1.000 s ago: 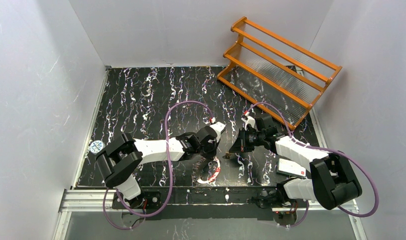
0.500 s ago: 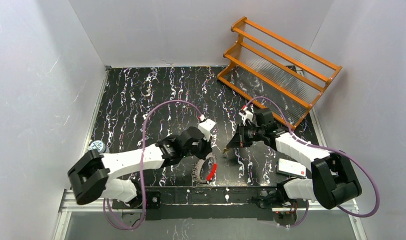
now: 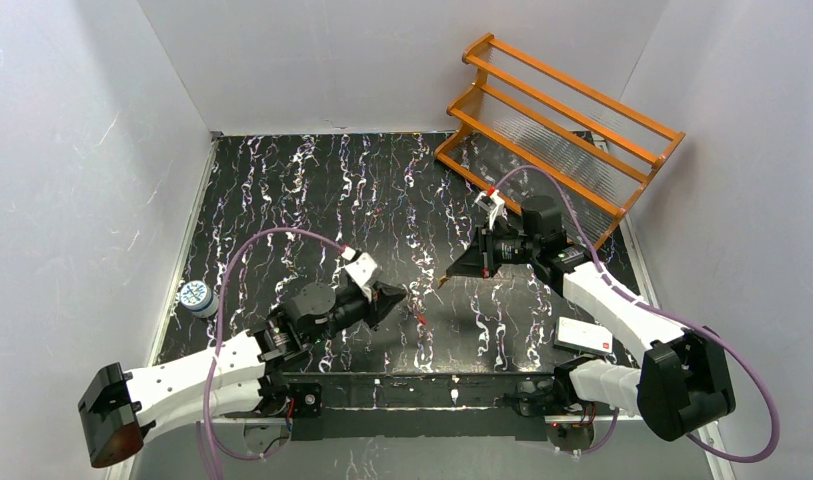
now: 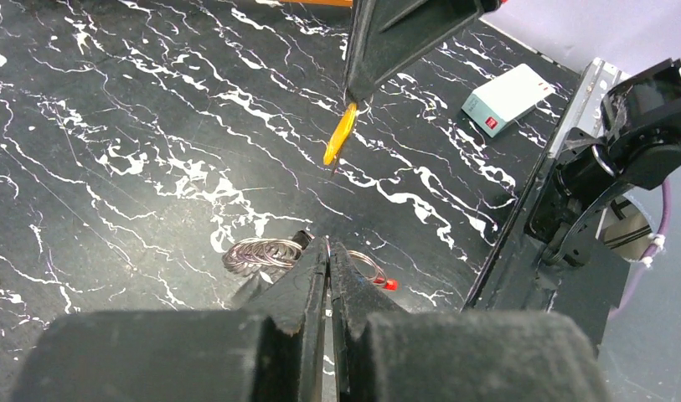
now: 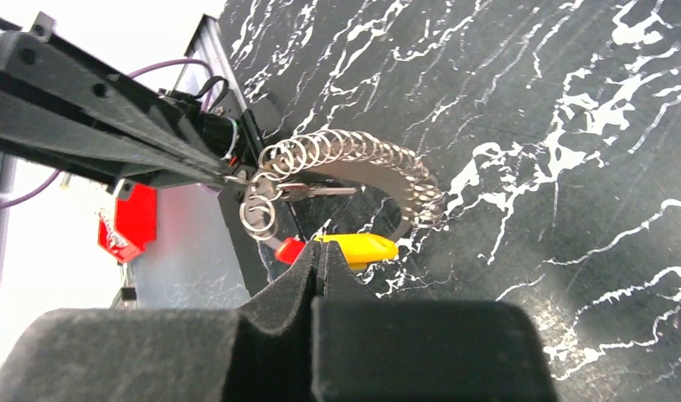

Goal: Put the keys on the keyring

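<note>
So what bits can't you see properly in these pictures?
- Top view: the keyring is too small; only its red bit shows by the left gripper.
- Left wrist view: its fingers cover where they pinch the keyring.
- Both wrist views: the head of the gold key is buried in the right gripper.
- Right wrist view: whether the silver key is threaded on the keyring is too fine to tell.

Robot lab test cell: plain white panel walls box in a black marbled tabletop; left arm and right arm trail purple cables; orange rack sits beyond the jaws of the right gripper.
</note>
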Controlling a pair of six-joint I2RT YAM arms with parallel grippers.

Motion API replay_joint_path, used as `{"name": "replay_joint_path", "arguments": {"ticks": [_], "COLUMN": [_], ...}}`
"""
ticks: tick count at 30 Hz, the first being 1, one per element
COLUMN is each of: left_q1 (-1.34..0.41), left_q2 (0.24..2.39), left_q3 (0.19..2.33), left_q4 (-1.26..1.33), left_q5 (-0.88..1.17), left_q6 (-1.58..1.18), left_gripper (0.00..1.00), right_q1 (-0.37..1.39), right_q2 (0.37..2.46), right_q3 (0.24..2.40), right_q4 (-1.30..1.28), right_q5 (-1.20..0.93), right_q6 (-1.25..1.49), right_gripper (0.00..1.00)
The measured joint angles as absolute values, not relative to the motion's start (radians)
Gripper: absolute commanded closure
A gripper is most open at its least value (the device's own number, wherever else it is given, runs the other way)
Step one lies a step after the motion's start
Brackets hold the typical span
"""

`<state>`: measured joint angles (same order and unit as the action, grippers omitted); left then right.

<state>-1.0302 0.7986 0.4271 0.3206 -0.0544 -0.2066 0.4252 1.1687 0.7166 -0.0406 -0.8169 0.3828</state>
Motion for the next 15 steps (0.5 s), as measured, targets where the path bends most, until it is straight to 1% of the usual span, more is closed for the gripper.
{"name": "replay_joint_path", "arguments": {"ticks": [5, 8, 15], "left_q1": [-1.030, -1.030, -1.030], "left_q2": [0.741, 0.724, 0.726], "left_q3": [0.310, 0.245, 0.171], "left_q4": [0.412, 0.485, 0.602], "left_q5": [-0.031, -0.017, 0.002], "left_q6": [-0.179, -0.181, -0.203], "left_gripper": [1.00, 1.00, 1.00], "right_q1": [0.443, 0.490, 0.596], "right_q2": [1.171, 1.185, 1.254], "right_q3": [0.718, 0.719, 0.724], "right_q4": [-0.015, 0.004, 0.015], "right_q5": [-0.881, -0.906, -0.936], "right_q6": [0.363, 0.355, 0.332], "right_gripper": [0.99, 0.99, 0.99]}}
